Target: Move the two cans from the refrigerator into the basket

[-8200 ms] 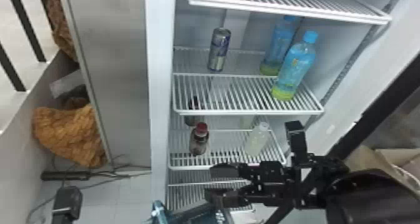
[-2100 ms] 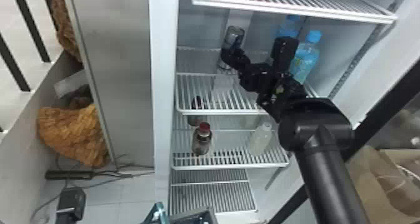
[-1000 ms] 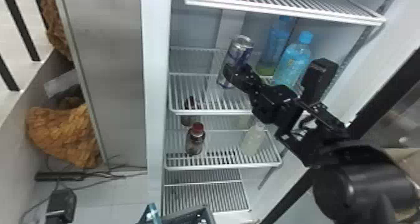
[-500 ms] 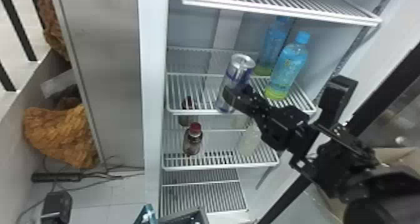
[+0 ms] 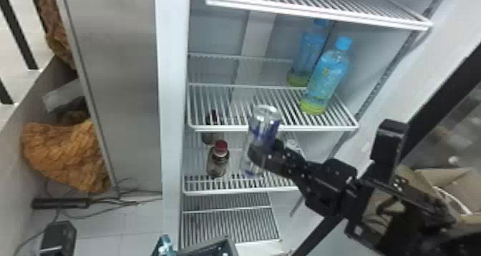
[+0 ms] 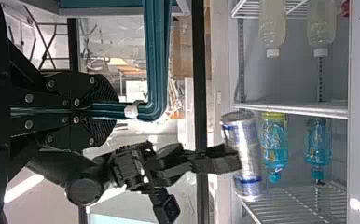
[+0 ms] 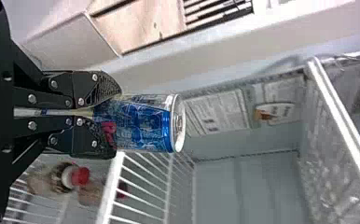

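Can of silver and blue metal (image 5: pixel 265 124), tipped a bit, up in the air by the front edge of the white wire shelf (image 5: pixel 318 128). Squeezed tight between two flat black fingers of the right tool (image 7: pixel 110 120), most of the top end poking out. Likely step now: out and down to the teal plastic basket (image 6: pixel 157 60), low down by the robot. Left tool (image 6: pixel 107 110) clamped on a thin teal part of that basket.

Biggest worry, a bump. Too sharp a turn so close to the shelf, and maybe a clunk on the wire, then a twist in the grip. Next worry, the small dark bottle with a red cap (image 5: pixel 217 164), near the can's low end in the head view. Maybe knocked over by a wide swing.

Also a chance of a slip, from smooth, cold metal and a hold around just the middle. Basket maybe wobbly too, from being pinched at a thin spot. Best to go slow, get right over the basket, then let go down low, not up high, for fear of a bounce.
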Controlling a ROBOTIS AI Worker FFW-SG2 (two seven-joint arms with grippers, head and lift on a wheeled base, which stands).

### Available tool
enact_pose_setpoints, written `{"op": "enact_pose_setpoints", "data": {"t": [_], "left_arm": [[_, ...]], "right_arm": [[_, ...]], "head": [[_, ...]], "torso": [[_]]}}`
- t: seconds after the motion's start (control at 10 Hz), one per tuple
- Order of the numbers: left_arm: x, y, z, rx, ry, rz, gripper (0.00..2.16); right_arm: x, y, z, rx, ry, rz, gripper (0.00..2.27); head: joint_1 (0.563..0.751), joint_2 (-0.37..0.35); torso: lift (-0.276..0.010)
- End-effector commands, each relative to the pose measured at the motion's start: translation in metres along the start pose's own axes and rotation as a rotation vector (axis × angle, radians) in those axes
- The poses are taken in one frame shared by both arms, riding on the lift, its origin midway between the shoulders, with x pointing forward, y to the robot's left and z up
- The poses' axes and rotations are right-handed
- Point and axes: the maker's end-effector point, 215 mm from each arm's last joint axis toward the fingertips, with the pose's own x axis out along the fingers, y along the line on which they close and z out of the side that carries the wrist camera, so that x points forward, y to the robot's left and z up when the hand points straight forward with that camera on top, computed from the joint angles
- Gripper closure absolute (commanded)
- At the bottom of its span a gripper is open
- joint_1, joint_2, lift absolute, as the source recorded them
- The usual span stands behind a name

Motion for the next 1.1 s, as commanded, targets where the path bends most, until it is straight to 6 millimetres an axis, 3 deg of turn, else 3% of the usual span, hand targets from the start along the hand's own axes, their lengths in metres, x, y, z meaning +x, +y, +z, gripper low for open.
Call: {"op": "enact_pose_setpoints", "data": {"t": [0.0,0.4,0.7,1.0], "left_arm": [[0.0,-0.001,-0.001,0.0,0.004,-0.003,1.2],[-0.003,0.0,0.005,0.009,-0.007,0.009,1.2],[-0.003,-0.003,0.012,0.024,-0.01,0.007,1.2],[0.0,-0.007,0.017,0.04,-0.005,0.005,1.2]], "right_arm": [[-0.012,0.01,-0.019,0.032,0.059,0.018,1.12],[-0.037,0.036,-0.066,0.117,0.222,0.097,1.12],[-0.049,0.051,-0.085,0.168,0.287,0.138,1.12],[-0.039,0.064,-0.109,0.23,0.333,0.208,1.12]], "head": [[0.695,-0.253],[0.695,-0.254],[0.695,-0.262],[0.695,-0.251]], "torso": [[-0.035],[-0.035],[-0.035],[-0.035]]}}
